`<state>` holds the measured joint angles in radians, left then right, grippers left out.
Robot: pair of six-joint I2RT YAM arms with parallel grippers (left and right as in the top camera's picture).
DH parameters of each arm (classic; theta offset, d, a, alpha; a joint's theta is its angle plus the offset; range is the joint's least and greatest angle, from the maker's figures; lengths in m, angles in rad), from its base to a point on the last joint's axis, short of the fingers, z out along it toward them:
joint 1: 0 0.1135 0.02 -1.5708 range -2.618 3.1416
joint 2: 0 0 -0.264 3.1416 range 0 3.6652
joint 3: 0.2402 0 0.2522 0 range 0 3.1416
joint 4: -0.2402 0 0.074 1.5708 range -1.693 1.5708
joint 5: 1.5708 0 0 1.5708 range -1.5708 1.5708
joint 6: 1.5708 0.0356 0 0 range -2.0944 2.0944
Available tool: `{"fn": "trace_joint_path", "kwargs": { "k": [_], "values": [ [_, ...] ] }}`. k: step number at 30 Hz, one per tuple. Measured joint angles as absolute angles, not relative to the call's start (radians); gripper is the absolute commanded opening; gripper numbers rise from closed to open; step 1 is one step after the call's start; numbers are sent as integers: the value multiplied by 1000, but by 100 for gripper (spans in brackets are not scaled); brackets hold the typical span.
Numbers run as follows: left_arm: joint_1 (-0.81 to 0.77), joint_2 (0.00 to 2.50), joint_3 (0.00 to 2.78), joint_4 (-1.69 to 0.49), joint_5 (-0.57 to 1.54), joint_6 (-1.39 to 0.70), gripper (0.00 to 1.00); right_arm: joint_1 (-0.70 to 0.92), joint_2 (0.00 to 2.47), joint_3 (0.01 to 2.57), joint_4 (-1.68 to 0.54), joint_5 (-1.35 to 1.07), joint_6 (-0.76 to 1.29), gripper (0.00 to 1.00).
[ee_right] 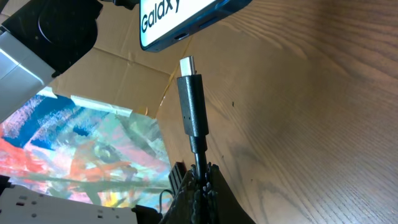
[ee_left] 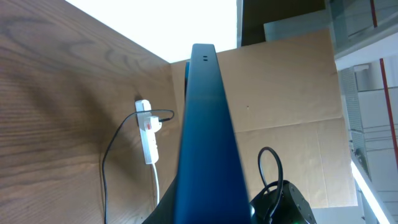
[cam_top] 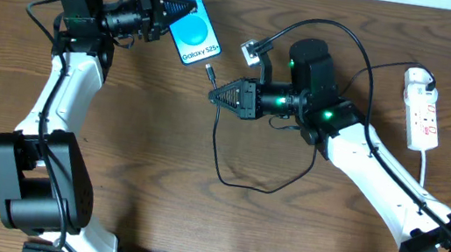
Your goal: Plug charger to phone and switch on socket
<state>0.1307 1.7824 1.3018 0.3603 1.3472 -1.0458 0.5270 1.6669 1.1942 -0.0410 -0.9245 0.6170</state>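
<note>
1. Left arm. The left pincer [cam_top: 163, 13] is clenched on the phone [cam_top: 191, 19], one finger on each face, at the far side of the bench [cam_top: 156, 178]. The blue screen faces up and the end with the "Galaxy" lettering points toward the right arm. From the left wrist camera the phone [ee_left: 202, 137] is seen edge-on, running straight away from the lens.

2. Right arm. The right pincer [cam_top: 214, 96] is closed on the charger [cam_top: 227, 177], gripping the black cable just behind the connector tip [cam_top: 211, 73]. In the right wrist view the fingers [ee_right: 214, 186] pinch the cable at the base of the connector tip [ee_right: 191, 102], which stands straight out from them. Its metal end points at the port in the phone's [ee_right: 186, 15] lower edge (close to it, but a gap shows between them, so not inserted).

3. Cable run. From the right pincer the cable drops into a loose loop on the bench, passes by the right arm and rises to the white plug [cam_top: 419, 79], which sits in the far end of the socket [cam_top: 422, 114].

4. Socket. It lies flat near the right edge of the bench, well apart from the phone, with its white lead trailing toward the near side. The left wrist view shows the socket [ee_left: 149, 140] with a red mark; the switch position cannot be read. Cardboard [ee_left: 286, 81] stands at the left and right ends of the bench.
</note>
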Motion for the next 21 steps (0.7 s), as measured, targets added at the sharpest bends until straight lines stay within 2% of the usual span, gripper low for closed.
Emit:
{"fn": "trace_joint_path", "kwargs": {
  "k": [21],
  "values": [
    [131,1782,1302,360,1332,-1042,7,514,1667,1194,-14,-950,623,1]
  ]
}}
